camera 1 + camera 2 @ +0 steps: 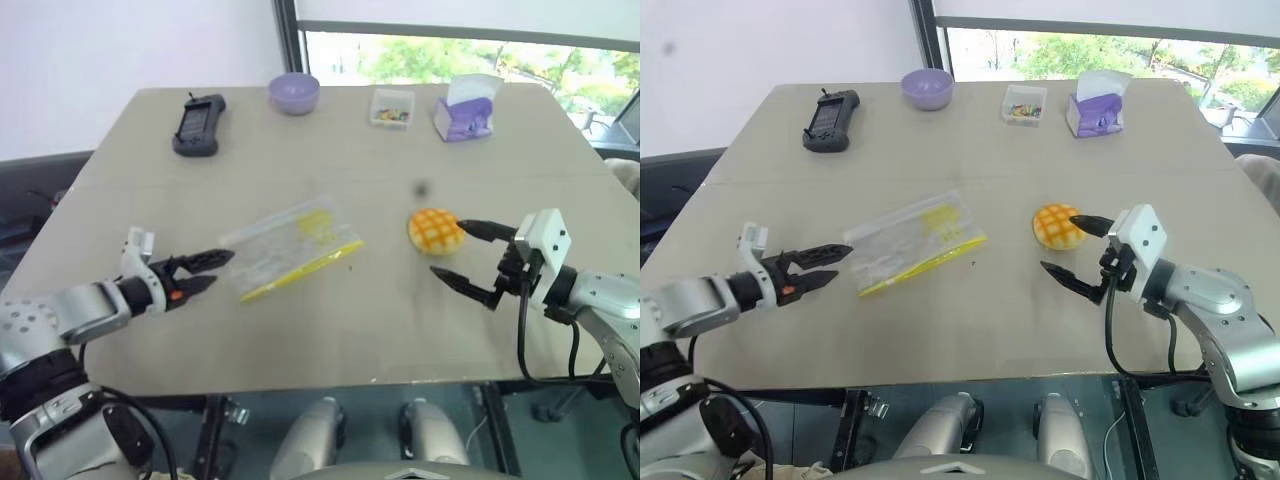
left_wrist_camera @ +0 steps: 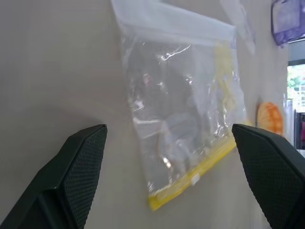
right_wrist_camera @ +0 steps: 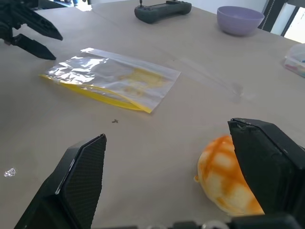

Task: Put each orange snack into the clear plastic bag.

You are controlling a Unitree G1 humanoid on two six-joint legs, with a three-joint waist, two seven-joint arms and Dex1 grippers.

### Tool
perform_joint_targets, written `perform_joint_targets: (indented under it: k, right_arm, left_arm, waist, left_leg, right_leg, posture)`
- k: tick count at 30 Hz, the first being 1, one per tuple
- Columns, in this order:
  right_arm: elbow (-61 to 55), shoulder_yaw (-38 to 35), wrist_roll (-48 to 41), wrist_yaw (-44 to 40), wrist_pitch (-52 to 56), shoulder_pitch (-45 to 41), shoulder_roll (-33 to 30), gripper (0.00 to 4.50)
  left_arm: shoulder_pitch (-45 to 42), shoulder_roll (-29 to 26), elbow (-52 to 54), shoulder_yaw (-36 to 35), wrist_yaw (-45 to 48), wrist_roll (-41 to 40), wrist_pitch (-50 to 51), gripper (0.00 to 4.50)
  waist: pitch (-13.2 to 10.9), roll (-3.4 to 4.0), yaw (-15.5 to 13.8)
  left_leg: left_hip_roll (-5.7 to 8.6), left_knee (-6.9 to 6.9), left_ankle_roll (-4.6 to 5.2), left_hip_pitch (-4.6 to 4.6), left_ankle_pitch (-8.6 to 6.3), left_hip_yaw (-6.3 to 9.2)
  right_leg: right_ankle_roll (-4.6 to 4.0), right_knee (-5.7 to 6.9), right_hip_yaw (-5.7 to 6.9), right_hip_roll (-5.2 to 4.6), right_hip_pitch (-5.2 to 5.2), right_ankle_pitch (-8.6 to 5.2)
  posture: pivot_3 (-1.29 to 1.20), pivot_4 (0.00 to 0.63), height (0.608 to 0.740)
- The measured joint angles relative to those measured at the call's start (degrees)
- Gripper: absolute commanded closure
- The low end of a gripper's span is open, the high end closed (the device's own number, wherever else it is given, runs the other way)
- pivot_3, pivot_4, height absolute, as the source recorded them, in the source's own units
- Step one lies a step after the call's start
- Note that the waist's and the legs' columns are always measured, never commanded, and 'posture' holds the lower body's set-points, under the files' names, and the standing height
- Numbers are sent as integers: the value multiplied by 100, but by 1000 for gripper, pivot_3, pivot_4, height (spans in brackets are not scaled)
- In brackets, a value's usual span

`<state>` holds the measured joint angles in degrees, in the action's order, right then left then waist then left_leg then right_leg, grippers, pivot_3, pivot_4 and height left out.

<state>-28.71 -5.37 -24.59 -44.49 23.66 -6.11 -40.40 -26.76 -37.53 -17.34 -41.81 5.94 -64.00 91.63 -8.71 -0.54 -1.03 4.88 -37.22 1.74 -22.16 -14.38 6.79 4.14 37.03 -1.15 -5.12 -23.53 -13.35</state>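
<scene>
The orange snack [image 1: 436,231], a domed bun with a grid pattern, lies on the table right of centre. My right gripper [image 1: 461,252] is open just beside it on its near right side, one finger by the bun's edge. The bun also lies close in front of this gripper in the right wrist view, orange snack [image 3: 228,183]. The clear plastic bag [image 1: 291,246] lies flat left of centre, yellow strip along its near edge. My left gripper [image 1: 207,270] is open and points at the bag's left end, a little short of it. The bag [image 2: 183,119] spans the space ahead of its fingers.
Along the table's far side stand a black handheld controller [image 1: 198,124], a purple bowl [image 1: 294,93], a small clear box of colourful bits [image 1: 391,108] and a purple tissue pack [image 1: 467,108]. Bare table [image 1: 330,320] lies between the bag and the near edge.
</scene>
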Motion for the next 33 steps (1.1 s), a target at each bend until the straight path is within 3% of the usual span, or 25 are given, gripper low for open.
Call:
perform_joint_targets:
  k: [9, 14, 18, 26, 33]
  right_arm:
    - [-171, -14, 108, 155, -32, 223, 35, 0]
    - [-202, -15, 237, 361, -157, 350, 149, 0]
    - [-202, -15, 313, 395, -218, 411, 160, 0]
    - [-202, -15, 378, 399, -304, 464, 218, 0]
    - [-202, 87, 464, 364, -375, 424, 217, 0]
  left_arm:
    - [-511, 96, -1208, 75, 372, 117, -74, 53]
    - [-512, 269, -1462, 438, 1392, 143, -3, 53]
    - [-522, 285, -1496, 472, 1647, 163, 36, 53]
    - [-634, 393, -1495, 445, 1649, 420, 33, 53]
    - [-893, 1115, -1193, -57, 858, 606, -105, 53]
  waist:
    - [21, 16, -20]
    - [15, 5, 39]
    - [7, -7, 55]
    - [6, -9, 38]
    - [8, -11, 16]
  left_leg:
    - [5, 0, 0, 11, 0, 0]
    - [1, 2, 0, 6, 0, -5]
    - [-3, 5, -1, 4, 0, -6]
    - [-3, 5, -1, 3, 0, -5]
    - [-2, 1, -1, 7, 0, -4]
  right_leg:
    - [1, 2, 0, -2, 8, 0]
    - [0, 2, -6, 2, 0, 0]
    - [0, 2, -7, 5, -3, 0]
    - [1, 1, -7, 4, -3, 0]
    - [2, 2, -5, 1, 2, 0]
  posture:
    - [0, 150, 740]
    - [0, 150, 740]
    - [0, 150, 740]
    - [0, 150, 740]
    - [0, 150, 740]
